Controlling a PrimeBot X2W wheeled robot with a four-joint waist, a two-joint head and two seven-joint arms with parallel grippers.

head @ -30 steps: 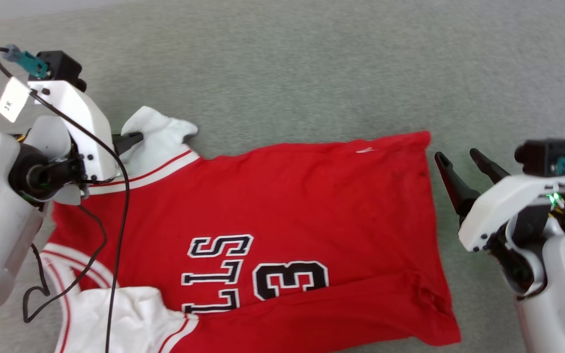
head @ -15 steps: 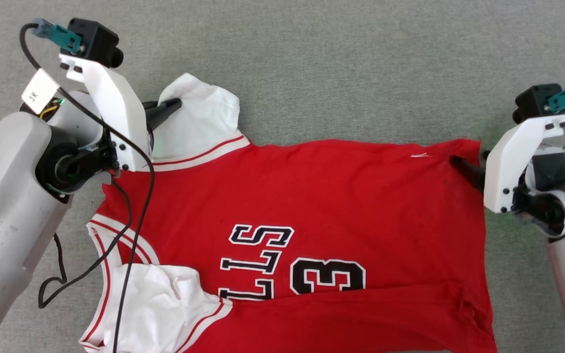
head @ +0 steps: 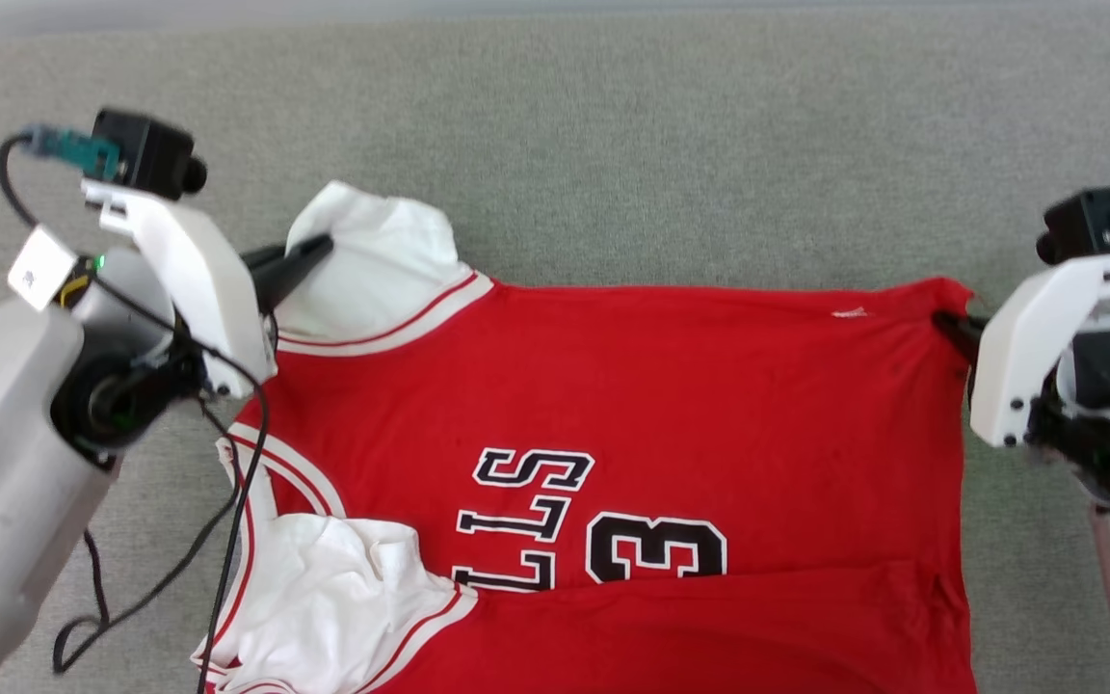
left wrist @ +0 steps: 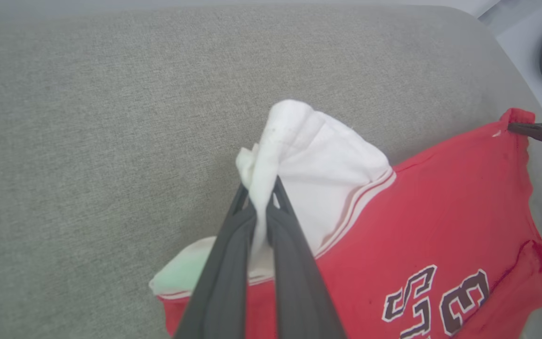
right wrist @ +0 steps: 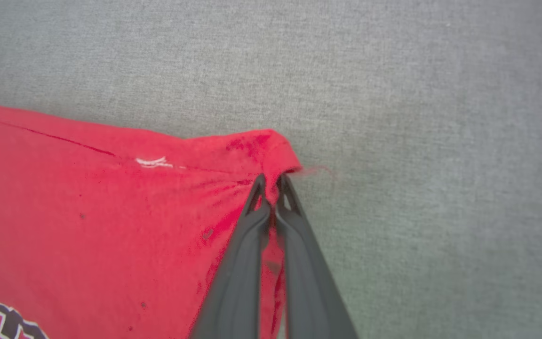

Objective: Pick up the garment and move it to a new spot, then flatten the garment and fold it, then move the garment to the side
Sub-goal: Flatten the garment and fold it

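Left tool and right tool are each seen shut on a far corner of the garment. The garment, a red sleeveless jersey, is spread nearly flat on a grey fabric-covered surface, with its black, white-outlined letters and a "3" lying sideways in the head view. White lining is turned out at the shoulder end on the robot's left, edged by white-and-red striped trim, and a second crumpled patch of white lining is seen at the near left. A crease is seen running across the red cloth near the bottom of the head view. On the left tool, the two dark fingers are pinched together on a raised fold of the white lining, which is drawn up into a peak. On the right tool, the fingers are closed on the red hem corner, where the cloth is slightly bunched. A black cable is draped over the garment's near left part.
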